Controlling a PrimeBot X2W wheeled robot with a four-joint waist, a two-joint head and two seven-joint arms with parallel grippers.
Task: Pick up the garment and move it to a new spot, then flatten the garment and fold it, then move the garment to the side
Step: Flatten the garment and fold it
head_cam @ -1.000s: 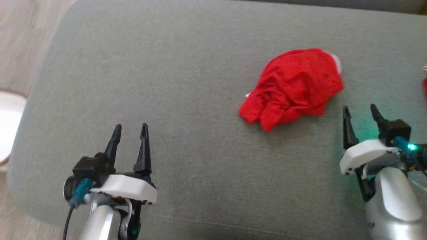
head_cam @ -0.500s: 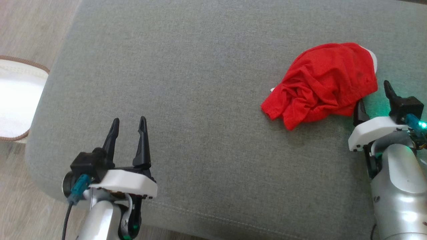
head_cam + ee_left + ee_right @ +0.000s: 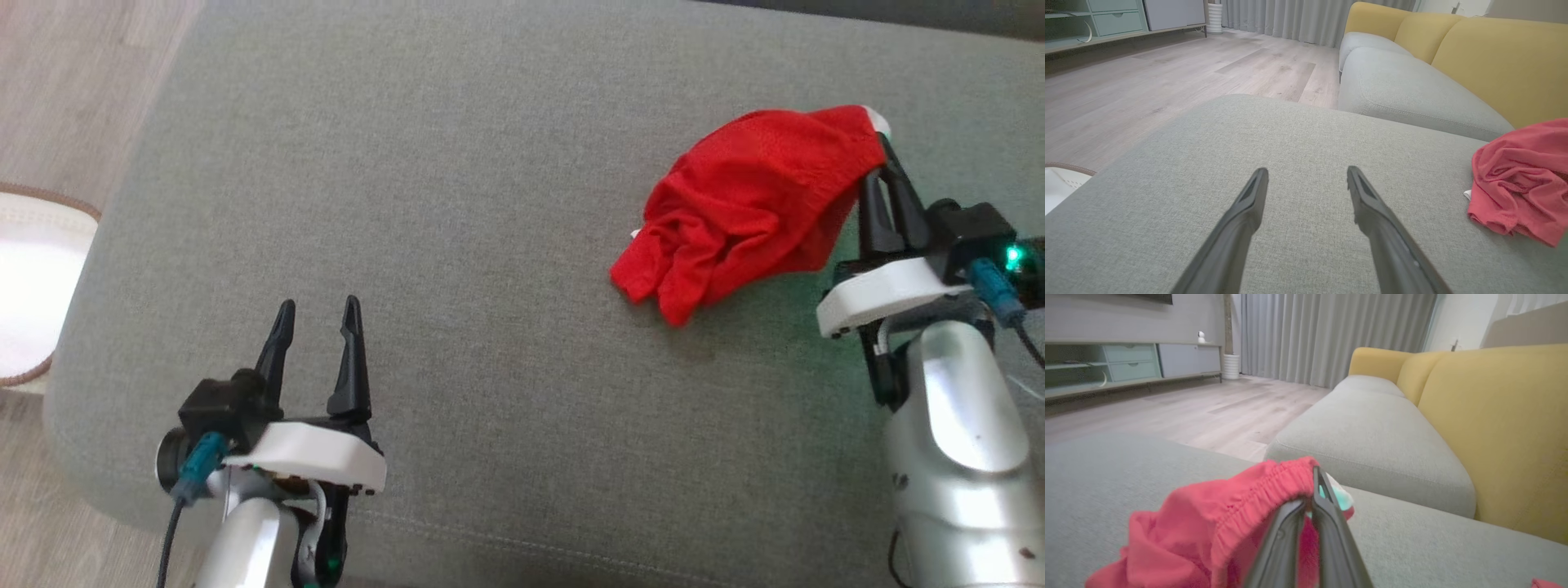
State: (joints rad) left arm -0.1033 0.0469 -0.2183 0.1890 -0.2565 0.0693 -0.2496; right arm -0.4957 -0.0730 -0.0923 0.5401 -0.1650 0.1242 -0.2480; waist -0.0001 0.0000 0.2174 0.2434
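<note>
One red garment [image 3: 751,204] lies on the grey cushion [image 3: 457,204], long axis two o'clock to eight o'clock, its two-o'clock waistband pinched by the right gripper [image 3: 883,163]; left gripper [image 3: 318,306] gapes empty at seven.

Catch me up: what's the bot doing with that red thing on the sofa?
The right gripper is shut on the elastic edge of the red garment, and that edge looks raised off the grey cushion. The rest of the garment lies crumpled on the cushion. The left gripper is open over the cushion's near left part, holding nothing. No flattening or folding is done yet.
</note>
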